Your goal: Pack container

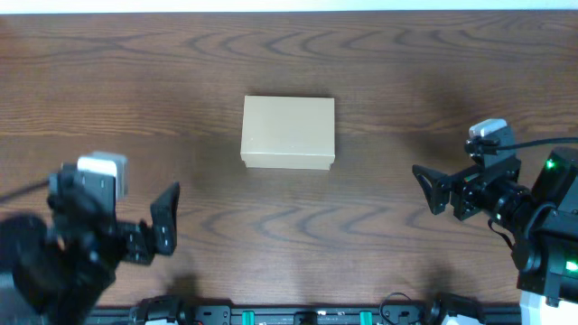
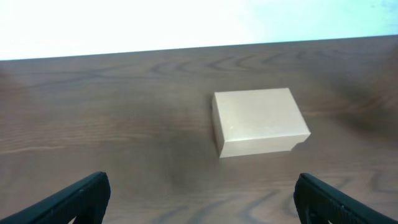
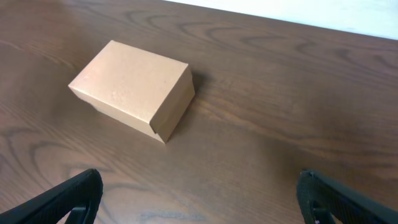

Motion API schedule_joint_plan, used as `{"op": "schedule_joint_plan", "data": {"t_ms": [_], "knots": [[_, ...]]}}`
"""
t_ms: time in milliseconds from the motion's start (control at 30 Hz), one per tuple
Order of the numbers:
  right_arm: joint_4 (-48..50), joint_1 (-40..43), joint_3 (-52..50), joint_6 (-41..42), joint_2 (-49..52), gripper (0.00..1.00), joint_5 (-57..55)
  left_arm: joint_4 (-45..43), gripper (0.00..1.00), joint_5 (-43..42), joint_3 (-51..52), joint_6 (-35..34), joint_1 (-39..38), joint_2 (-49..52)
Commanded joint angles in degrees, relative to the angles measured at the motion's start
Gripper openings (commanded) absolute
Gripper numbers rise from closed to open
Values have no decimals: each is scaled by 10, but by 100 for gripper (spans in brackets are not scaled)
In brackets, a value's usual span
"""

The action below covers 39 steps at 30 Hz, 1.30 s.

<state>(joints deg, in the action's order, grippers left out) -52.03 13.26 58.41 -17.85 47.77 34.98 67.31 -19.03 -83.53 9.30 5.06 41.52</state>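
No readable text, labels or numbers anywhere, container (image 1: 288,132) faces plain and unmarked

A dark brown, wood-grained counter (image 1: 406,54) stretched across every view, its swirling grain running side to side. A bright, pale backdrop (image 2: 186,22) lay beyond its far edge. A black rail (image 1: 271,318) lined the near edge.

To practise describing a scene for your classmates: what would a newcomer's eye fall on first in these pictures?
A plain tan container, lid shut, sits in the middle of the dark wood-grain table. The left gripper and right gripper stand at the near corners, both open, clear of it.
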Motion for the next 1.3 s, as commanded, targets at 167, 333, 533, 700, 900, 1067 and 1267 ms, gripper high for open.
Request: {"op": "schedule_joint_plan", "data": {"t_ms": [167,333,533,700,900,1067,1267], "knots": [[-1,4,-4,-10,-1,99,9,-85,96,31,219,10,-6,-145],[-1,4,-4,-10,-1,99,9,-147,95,41,364,10,-6,-247],[-1,4,-4,-10,-1,99,9,-182,95,48,457,17,-6,-328],[-1,4,-4,-10,-1,99,9,-183,95,72,512,25,-6,-387],[-1,4,-4,-10,-1,99,9,-183,95,95,552,32,-19,-413],[-1,4,-3,-10,-1,99,9,-183,95,132,584,38,-49,-413],[-1,4,-4,-10,-1,99,9,-183,95,150,614,40,-51,-413]]}}
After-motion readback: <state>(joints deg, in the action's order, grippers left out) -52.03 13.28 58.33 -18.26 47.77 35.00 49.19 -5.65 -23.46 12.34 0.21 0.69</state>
